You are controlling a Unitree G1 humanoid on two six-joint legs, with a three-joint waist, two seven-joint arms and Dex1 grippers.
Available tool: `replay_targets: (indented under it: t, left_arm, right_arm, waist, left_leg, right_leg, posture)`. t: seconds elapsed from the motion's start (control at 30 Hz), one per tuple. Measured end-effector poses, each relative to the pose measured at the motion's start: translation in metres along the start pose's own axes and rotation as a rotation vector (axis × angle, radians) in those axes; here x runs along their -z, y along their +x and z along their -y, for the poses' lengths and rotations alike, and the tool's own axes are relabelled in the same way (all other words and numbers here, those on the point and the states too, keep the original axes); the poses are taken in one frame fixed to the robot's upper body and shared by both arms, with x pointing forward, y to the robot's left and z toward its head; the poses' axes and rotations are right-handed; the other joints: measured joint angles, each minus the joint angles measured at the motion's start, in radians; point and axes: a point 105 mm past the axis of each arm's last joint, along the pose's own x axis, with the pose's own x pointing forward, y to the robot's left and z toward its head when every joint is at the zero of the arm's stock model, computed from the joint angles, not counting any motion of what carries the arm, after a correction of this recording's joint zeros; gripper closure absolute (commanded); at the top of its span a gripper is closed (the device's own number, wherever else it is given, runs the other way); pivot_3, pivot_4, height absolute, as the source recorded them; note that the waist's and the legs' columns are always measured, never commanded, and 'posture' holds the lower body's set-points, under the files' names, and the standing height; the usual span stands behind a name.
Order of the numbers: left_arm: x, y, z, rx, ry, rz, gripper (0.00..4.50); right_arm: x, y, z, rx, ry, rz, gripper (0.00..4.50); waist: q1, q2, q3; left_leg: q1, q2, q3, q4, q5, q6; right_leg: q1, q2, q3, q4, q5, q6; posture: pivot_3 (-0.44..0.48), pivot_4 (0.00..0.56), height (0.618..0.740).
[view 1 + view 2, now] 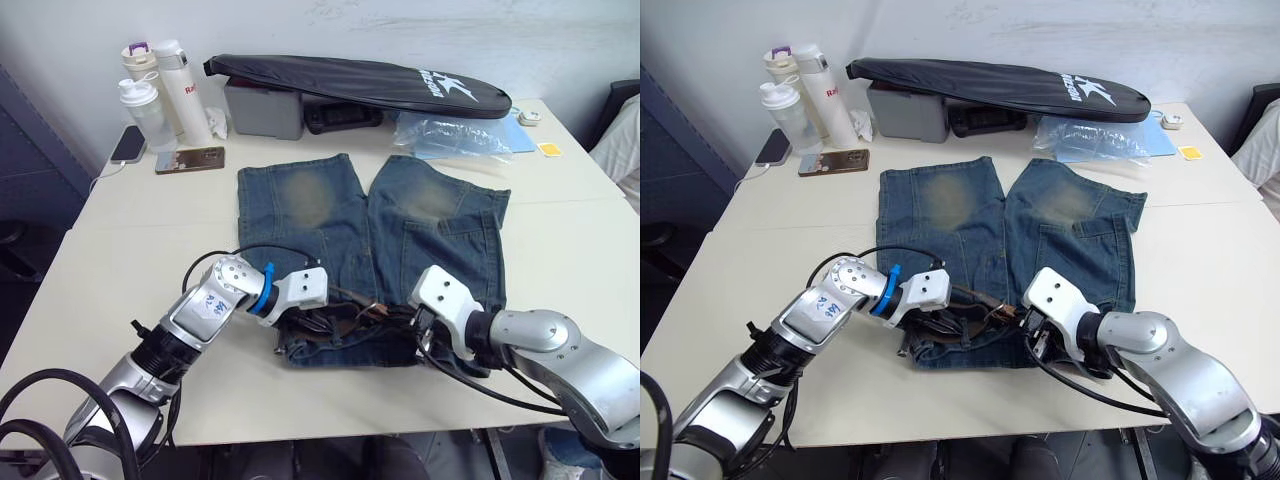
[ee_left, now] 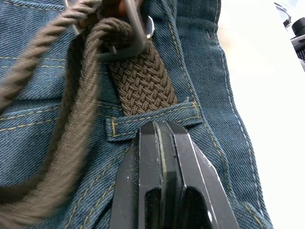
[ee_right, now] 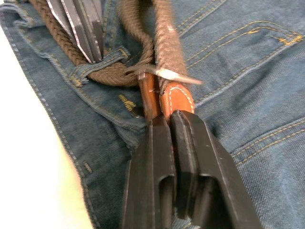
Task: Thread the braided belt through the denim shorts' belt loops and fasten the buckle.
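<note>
Cream counter (image 1: 130, 250) across most of the head view. Denim shorts (image 1: 400, 225) flat at centre frame, legs toward the top, waistband at lower centre. Black racket case (image 1: 360, 82) along the top edge, drink bottles (image 1: 160, 95) at upper left. Braided belt (image 2: 143, 83) bunched on the waistband, one end passing under a belt loop (image 2: 152, 121). Silver buckle (image 2: 133, 40) just beyond that loop. Left hand (image 2: 159, 131) closed, tips pressed on the loop's edge. Right hand (image 3: 171, 121) clamped on the belt's tan leather end (image 3: 177, 98), beside the buckle prong (image 3: 167, 74).
</note>
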Motion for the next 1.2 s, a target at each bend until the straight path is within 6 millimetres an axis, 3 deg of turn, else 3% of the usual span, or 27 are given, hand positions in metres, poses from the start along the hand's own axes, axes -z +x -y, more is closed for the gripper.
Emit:
replay_targets:
  t: [0.33,0.47,0.5,0.67,0.83,1.2]
  left_arm:
    - [0.001,0.0,0.0,-0.008,0.014,-0.002,4.5]
    - [0.005,-0.002,0.0,-0.015,0.021,-0.013,4.5]
    - [0.005,-0.001,-0.001,-0.019,0.024,-0.015,4.5]
    - [0.007,-0.001,-0.002,-0.018,0.018,-0.013,4.5]
    - [0.008,-0.001,-0.003,-0.017,0.021,-0.013,4.5]
    - [0.012,-0.002,-0.004,-0.018,0.01,-0.016,4.5]
  right_arm:
    - [-0.004,-0.012,0.007,-0.005,-0.035,-0.008,4.47]
    - [-0.006,-0.044,0.032,0.078,-0.298,-0.075,4.47]
    - [0.001,-0.056,0.039,0.087,-0.399,-0.11,4.47]
    - [0.022,-0.085,0.058,0.104,-0.56,-0.166,4.47]
    - [0.038,-0.122,0.079,0.136,-0.632,-0.236,4.47]
    - [0.054,-0.155,0.081,0.155,-0.605,-0.264,4.47]
  waist:
    - [0.001,0.0,0.0]
    - [0.002,-0.002,-0.001]
    - [0.002,-0.003,-0.002]
    - [0.002,-0.003,-0.001]
    - [0.002,-0.004,-0.001]
    - [0.002,-0.005,0.0]
  left_leg:
    - [-0.001,0.0,-0.001,0.0,0.0,0.001]
    - [-0.001,-0.002,0.0,0.0,-0.001,0.002]
    - [0.0,-0.002,0.0,-0.001,-0.001,0.002]
    - [0.0,-0.002,0.001,0.0,0.001,-0.001]
    - [0.002,-0.002,0.002,0.0,0.001,-0.001]
    - [0.008,-0.001,0.005,-0.002,0.001,-0.001]
  right_leg:
    - [0.0,-0.001,0.0,-0.001,0.0,0.0]
    - [0.0,0.001,0.0,-0.002,0.0,0.0]
    - [0.001,0.002,0.0,-0.003,0.0,0.0]
    - [0.001,0.002,0.0,-0.002,0.0,0.0]
    - [0.003,0.002,0.001,-0.002,0.0,0.0]
    - [0.005,0.001,0.004,-0.004,0.0,-0.001]
  posture:
    - [0.0,0.15,0.74]
    - [0.0,0.15,0.74]
    - [0.0,0.15,0.74]
    - [0.0,0.15,0.74]
    - [0.0,0.15,0.74]
    - [0.0,0.15,0.74]
